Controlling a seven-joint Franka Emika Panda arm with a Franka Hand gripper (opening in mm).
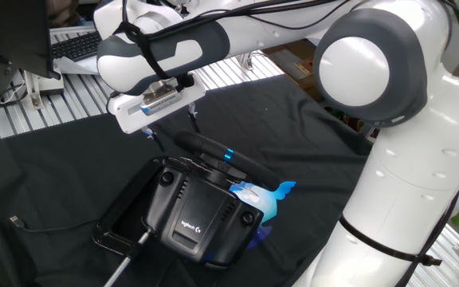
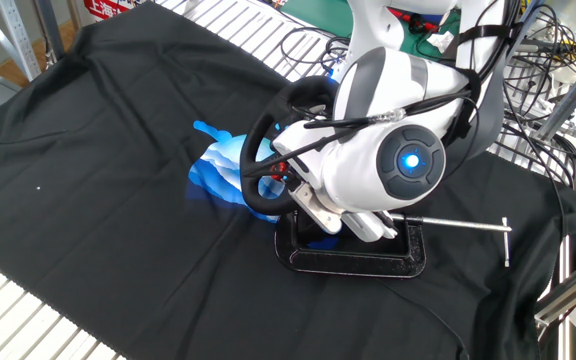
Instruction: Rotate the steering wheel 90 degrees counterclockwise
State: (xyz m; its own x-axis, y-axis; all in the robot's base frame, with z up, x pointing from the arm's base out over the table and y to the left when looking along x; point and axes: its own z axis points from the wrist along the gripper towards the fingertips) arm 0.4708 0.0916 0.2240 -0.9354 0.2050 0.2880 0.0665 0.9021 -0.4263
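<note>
The steering wheel is a black padded rim seen nearly edge-on, with a short blue stripe at its middle. It stands on a boxy black base with a white logo. My gripper is open, its two thin fingers hanging at either side of the rim's far left end. I cannot tell if they touch it. In the other fixed view the wheel shows as a ring, and my arm's wrist hides the fingers.
A light-blue glowing patch lies beside the base, also in the other view. A black clamp frame with a metal T-handle rod holds the base. A thin cable lies on the black cloth. A keyboard sits behind.
</note>
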